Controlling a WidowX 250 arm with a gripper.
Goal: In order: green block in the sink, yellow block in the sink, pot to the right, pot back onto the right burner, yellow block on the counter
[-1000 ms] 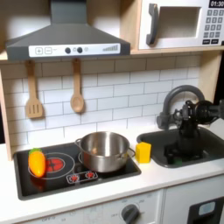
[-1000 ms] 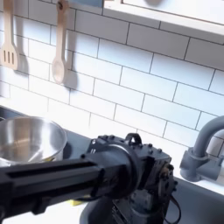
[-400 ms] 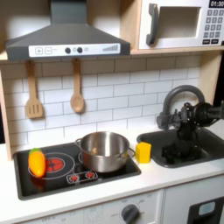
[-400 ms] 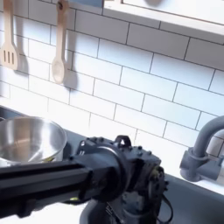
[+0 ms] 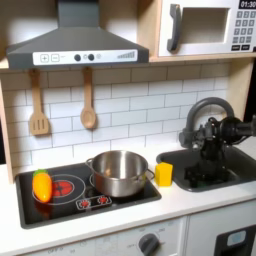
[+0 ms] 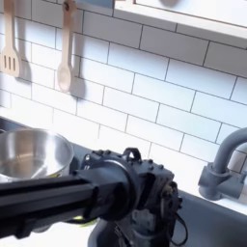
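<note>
In the first exterior view: gripper (image 5: 203, 172) sunk low in the sink (image 5: 232, 170), beside the faucet (image 5: 196, 116); jaw state impossible to tell. Yellow block (image 5: 163, 174) on the counter (image 5: 190, 203) between pot (image 5: 119, 172) and basin; pot on the cooktop's right burner. Green block nowhere made out.

In the second exterior view: arm's wrist (image 6: 135, 193) masking the basin. Risk, as judged: blind closing against the basin wall.
</note>
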